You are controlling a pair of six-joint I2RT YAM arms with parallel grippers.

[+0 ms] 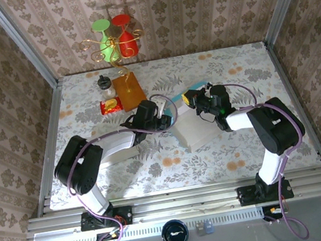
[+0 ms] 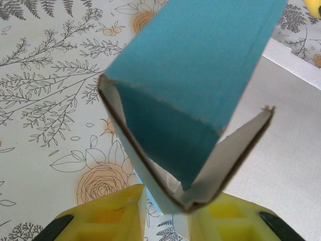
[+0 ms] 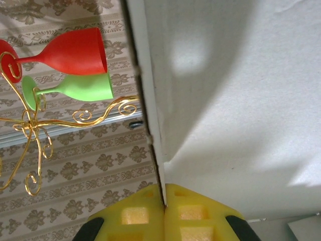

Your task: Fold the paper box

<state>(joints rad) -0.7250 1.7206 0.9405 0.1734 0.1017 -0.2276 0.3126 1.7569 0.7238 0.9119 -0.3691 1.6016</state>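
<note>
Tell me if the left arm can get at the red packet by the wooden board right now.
Probably, once clear. The red packet lies in the open close beside the left arm, nothing between them. But a flap of the paper box sits between its open fingers, so it must back away first.

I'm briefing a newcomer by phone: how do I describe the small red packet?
Start at the gold glass stand by the back wall and come forward onto the table. Left of the brown board, nearer than the small bottle, lies the packet: flat, red, with a yellow mark.
</note>
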